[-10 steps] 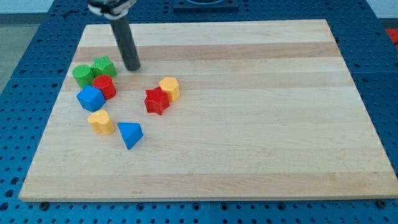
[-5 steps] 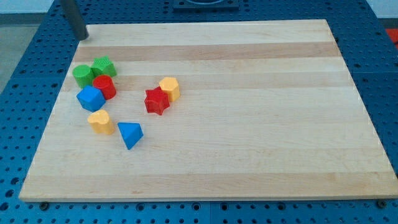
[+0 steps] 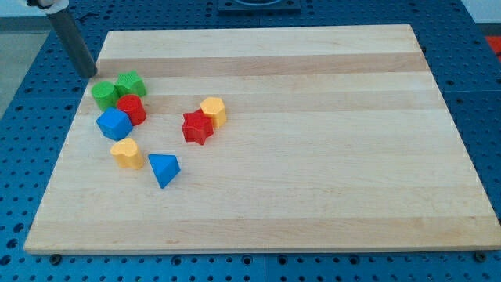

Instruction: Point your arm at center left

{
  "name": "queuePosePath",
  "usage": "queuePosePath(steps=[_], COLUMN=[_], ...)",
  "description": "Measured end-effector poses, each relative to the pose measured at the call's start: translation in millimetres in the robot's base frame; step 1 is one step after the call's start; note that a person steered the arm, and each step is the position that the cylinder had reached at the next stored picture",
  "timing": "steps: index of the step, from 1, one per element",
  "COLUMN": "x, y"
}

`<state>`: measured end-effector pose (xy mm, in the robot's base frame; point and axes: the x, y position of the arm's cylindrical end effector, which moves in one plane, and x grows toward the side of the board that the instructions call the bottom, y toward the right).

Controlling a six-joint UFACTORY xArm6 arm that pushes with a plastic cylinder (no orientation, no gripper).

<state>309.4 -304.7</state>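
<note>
My tip (image 3: 88, 73) is at the view's upper left, at the left edge of the wooden board (image 3: 313, 149), just up and left of the green blocks. A green cylinder (image 3: 103, 95) and a green star-like block (image 3: 130, 84) sit closest to it. Below them are a red cylinder (image 3: 132, 109), a blue cube-like block (image 3: 114, 124), a yellow heart-like block (image 3: 126, 153) and a blue triangular block (image 3: 163, 168). A red star block (image 3: 197, 127) and a yellow hexagonal block (image 3: 213, 111) touch each other further right. The tip touches no block.
The board lies on a blue perforated table (image 3: 23, 117) that surrounds it on all sides. All blocks are grouped in the board's left half.
My tip moved from beside the green star-like block up and left past the board's corner, then came down and left to the board's left edge. No block moved.
</note>
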Motion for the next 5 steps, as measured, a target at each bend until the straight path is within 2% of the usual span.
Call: queuePosePath(steps=[2,3,4,5], x=[10.1,39.6,47.7,88.2], y=[-0.1,-0.1,-0.1,6.0])
